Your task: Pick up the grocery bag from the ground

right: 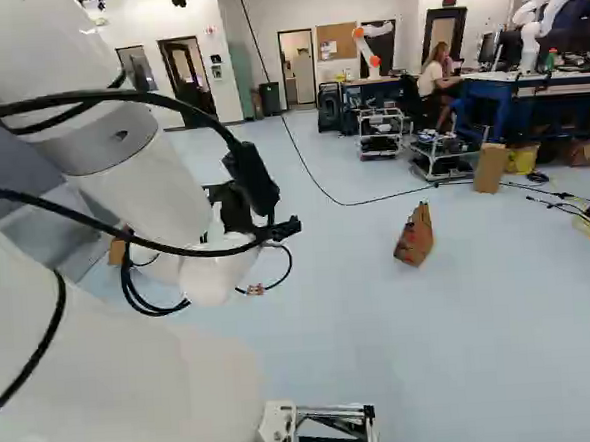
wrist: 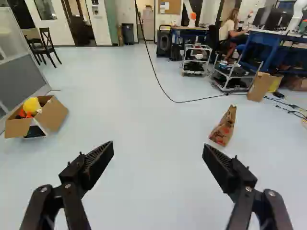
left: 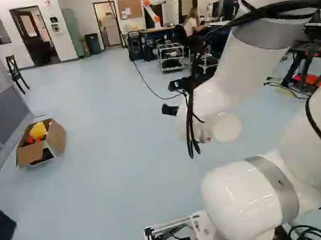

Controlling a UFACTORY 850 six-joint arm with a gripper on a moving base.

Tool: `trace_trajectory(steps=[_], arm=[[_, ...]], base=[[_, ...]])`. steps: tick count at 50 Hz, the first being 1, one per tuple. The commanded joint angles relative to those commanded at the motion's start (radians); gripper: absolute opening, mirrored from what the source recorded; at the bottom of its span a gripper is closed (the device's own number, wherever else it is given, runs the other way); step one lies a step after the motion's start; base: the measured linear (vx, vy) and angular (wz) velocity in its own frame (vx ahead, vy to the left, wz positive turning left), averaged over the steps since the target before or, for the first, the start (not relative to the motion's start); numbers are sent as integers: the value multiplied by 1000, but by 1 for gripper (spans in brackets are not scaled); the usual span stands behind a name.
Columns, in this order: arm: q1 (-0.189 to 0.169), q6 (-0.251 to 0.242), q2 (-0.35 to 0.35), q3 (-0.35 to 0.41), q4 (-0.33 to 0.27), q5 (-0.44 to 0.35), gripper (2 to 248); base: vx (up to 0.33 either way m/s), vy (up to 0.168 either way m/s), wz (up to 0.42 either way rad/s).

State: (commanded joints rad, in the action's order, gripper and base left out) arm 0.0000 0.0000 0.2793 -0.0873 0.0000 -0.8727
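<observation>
A brown paper grocery bag with red marks stands on the floor. It shows right of the middle in the right base view [right: 413, 238]; I do not find it in the left base view. Parts of my black gripper [left: 171, 109] show at the end of the arm in the left base view, partly hidden by the wrist. In the wrist view the gripper [wrist: 158, 147] stands wide open, nothing between its fingers. Well ahead of them lies the bag [wrist: 224, 127], apart from the gripper and toward the finger nearer the desks.
An open cardboard box [left: 55, 136] holding yellow and orange things sits by the grey partition [wrist: 24, 72]. A black cable [wrist: 165, 92] runs across the floor beyond the bag. Wheeled carts [right: 382, 134], a taller carton [right: 490, 167] and blue desks stand farther off. Another robot [right: 367, 48] is at the back.
</observation>
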Motion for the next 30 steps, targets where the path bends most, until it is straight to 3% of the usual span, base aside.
trace_trajectory(steps=[30], arm=[[0,0,0,0,0,0,247]], base=[[0,0,0]])
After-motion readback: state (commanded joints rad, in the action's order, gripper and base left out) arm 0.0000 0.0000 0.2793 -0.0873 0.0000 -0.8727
